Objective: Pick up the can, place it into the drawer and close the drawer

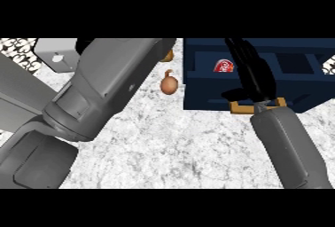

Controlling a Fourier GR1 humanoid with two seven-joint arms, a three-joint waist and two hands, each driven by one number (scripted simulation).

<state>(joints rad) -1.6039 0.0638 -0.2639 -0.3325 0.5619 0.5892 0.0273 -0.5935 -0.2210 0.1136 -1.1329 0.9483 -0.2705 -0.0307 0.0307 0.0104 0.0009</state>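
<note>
A: Two arms show, and I'll take them from the drawer's (196,99) far left inward. The left hand (83,44) is mostly hidden behind its own big grey forearm; I cannot tell its state.

B: What lies between that arm and the drawer?

A: One brown, pear-shaped thing (169,84) on the counter (177,146), just left of the drawer's wall. It is no part of the job.

B: And the can?

A: The can (223,66) lies inside the dark blue drawer, at the near left part of its open compartment; a red and white label shows. So the placing looks done, in my judgement, and closing is what remains.

B: How would the can handle if it needed moving?

A: Likely light, stiff and smooth-sided, so apt to roll or slip. I would take it round the middle of its body, fingers and thumb on opposite sides, not by the ends.

B: The right hand?

A: The right hand (252,75) reaches across the drawer, just right of the can, fingers long and fairly straight, holding nothing. Its wrist sits over the tan handle (241,107) on the drawer's front.

B: Risk?

A: Pushing the front off-centre could skew the drawer, and the can may roll.
</note>
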